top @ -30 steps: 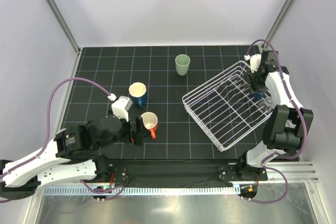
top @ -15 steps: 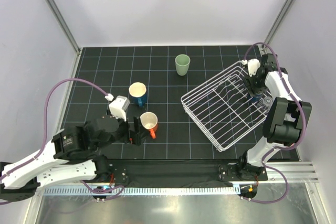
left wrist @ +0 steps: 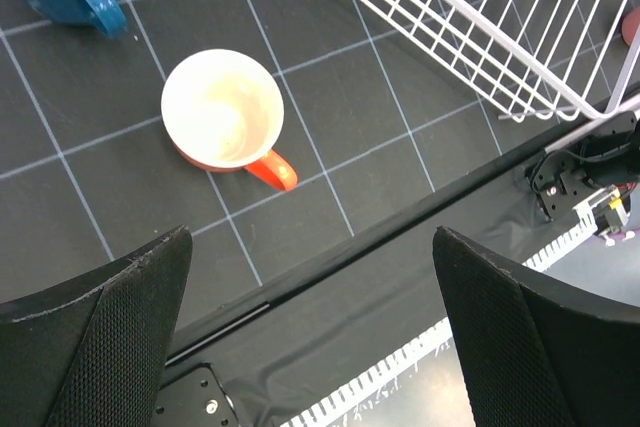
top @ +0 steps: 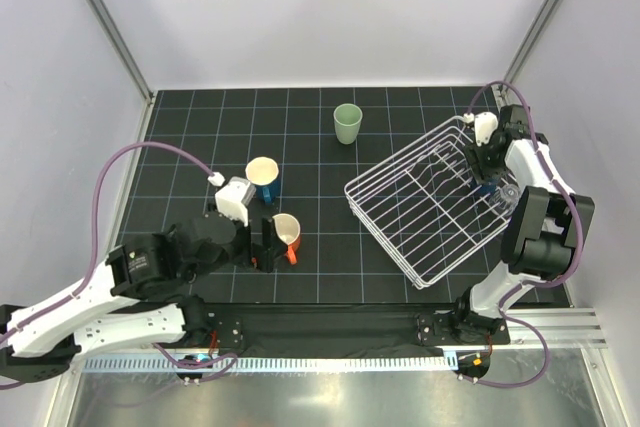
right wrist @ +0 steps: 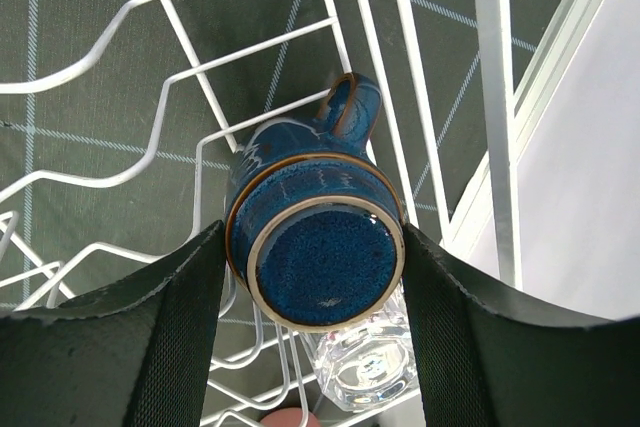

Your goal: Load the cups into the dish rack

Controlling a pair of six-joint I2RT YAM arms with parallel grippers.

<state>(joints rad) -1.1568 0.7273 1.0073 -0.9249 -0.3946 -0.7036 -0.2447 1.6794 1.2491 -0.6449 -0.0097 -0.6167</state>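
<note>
The white wire dish rack point(top: 420, 209) stands at the right, also in the left wrist view point(left wrist: 470, 27). My right gripper point(top: 485, 162) is in its far right corner, shut on an upside-down navy mug point(right wrist: 322, 257) and holding it beside a clear glass point(right wrist: 368, 372) lying in the rack. My left gripper point(top: 264, 245) is open and empty point(left wrist: 311, 239). It hangs just left of the orange mug point(top: 286, 231), which stands upright with its handle toward me point(left wrist: 225, 112). The blue mug with cream inside point(top: 263, 175) and the pale green tumbler point(top: 347, 124) stand on the mat.
A bit of a pink thing point(right wrist: 290, 417) shows below the glass in the rack. The mat's front edge and a black rail point(left wrist: 420, 217) lie under my left gripper. White walls close in the back and the sides.
My right gripper has shifted a little left and lower with the navy mug in the rack's corner. My left arm has edged slightly forward beside the orange mug.
</note>
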